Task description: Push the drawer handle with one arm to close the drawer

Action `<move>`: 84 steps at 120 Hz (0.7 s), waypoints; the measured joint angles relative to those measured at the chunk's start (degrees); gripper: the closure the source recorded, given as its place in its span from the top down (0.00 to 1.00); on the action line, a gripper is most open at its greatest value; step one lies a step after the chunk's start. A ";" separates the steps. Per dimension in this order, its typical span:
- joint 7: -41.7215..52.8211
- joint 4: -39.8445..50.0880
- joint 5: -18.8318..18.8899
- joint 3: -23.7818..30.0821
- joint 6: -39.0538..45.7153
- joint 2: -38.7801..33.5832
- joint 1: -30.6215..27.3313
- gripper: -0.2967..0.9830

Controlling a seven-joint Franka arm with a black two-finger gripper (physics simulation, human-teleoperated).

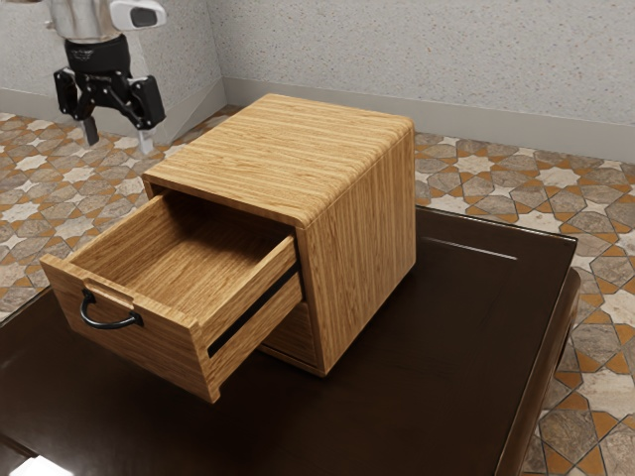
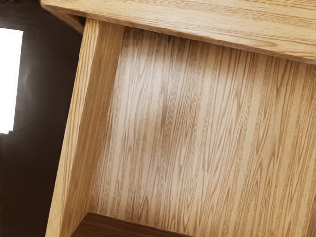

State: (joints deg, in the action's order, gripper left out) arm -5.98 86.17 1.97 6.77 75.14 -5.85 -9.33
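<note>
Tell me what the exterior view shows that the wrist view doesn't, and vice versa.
Exterior view: the open gripper, the black handle, the patterned floor and the walls. Wrist view: from above, a corner of the drawer bottom where the side wall meets a darker strip. Both: the open drawer, the cabinet and the dark table.
</note>
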 joint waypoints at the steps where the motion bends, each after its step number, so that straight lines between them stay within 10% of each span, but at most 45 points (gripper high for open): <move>1: 0.15 0.00 0.00 0.00 0.14 0.02 0.00 0.77; 40: 2.13 2.94 0.62 -1.69 0.38 -8.03 6.83 0.77; 64: 1.24 43.06 -1.10 -3.74 8.69 -37.79 11.57 0.75; 84: 0.06 52.83 -2.63 1.68 12.98 -46.00 10.66 0.44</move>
State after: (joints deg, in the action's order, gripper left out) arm -5.92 139.00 -0.66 8.45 88.12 -51.85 1.33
